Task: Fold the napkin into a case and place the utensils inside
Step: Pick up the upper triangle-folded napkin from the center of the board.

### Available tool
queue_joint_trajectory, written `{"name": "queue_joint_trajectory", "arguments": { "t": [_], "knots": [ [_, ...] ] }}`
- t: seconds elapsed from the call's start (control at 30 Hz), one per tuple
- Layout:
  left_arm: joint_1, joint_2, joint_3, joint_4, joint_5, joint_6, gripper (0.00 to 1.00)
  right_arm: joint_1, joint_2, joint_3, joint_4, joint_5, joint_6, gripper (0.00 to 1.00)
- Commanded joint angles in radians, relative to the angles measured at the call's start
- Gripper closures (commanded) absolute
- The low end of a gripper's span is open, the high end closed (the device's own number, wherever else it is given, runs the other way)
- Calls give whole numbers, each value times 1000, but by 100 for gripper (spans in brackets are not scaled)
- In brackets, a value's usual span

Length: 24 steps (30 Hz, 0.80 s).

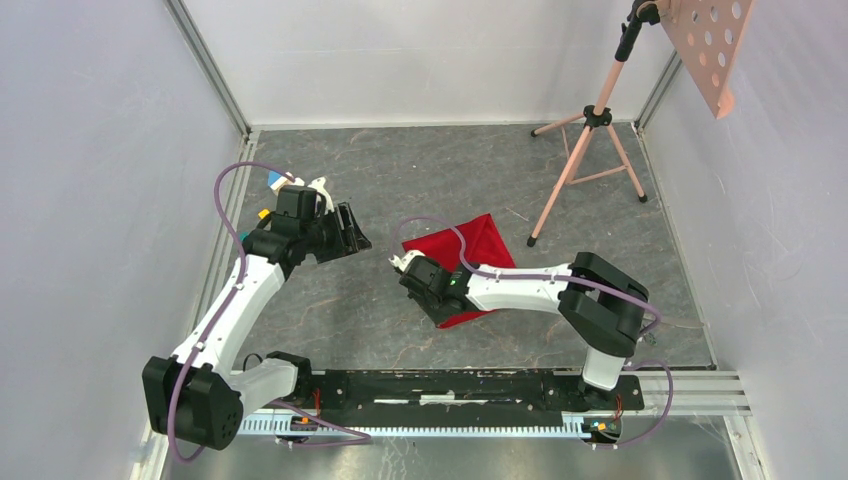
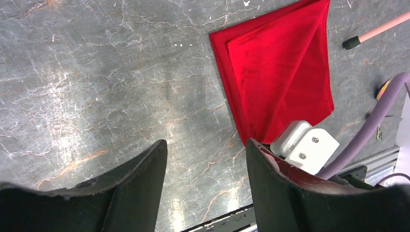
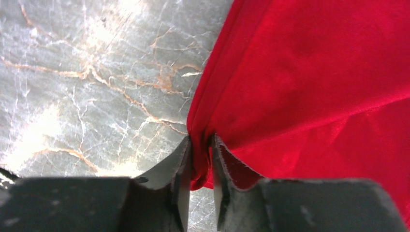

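While napkin (image 3: 314, 87) edge sits pinched in right tool (image 3: 200, 147) | left tool (image 2: 207, 145) wide, empty, apart from it

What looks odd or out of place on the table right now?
The bright red cloth napkin lies folded and askew, and its edge is bunched where the fingers of the right gripper pinch it. A pink tripod stand has one foot close beside the napkin. Nothing looks spilled or damaged.
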Motion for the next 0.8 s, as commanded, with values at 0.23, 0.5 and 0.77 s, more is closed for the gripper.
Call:
{"name": "queue_joint_trajectory", "arguments": {
  "t": [0.23, 0.5, 0.77],
  "knots": [
    [6, 66, -115, 217, 279, -153, 30, 3, -67, -98, 121, 18, -75, 100],
    [-102, 216, -354, 758, 326, -627, 12, 0, -163, -154, 217, -55, -100, 99],
    [-188, 454, -314, 776, 155, -769, 23, -29, -207, -195, 286, -102, -122, 100]
  ]
}}
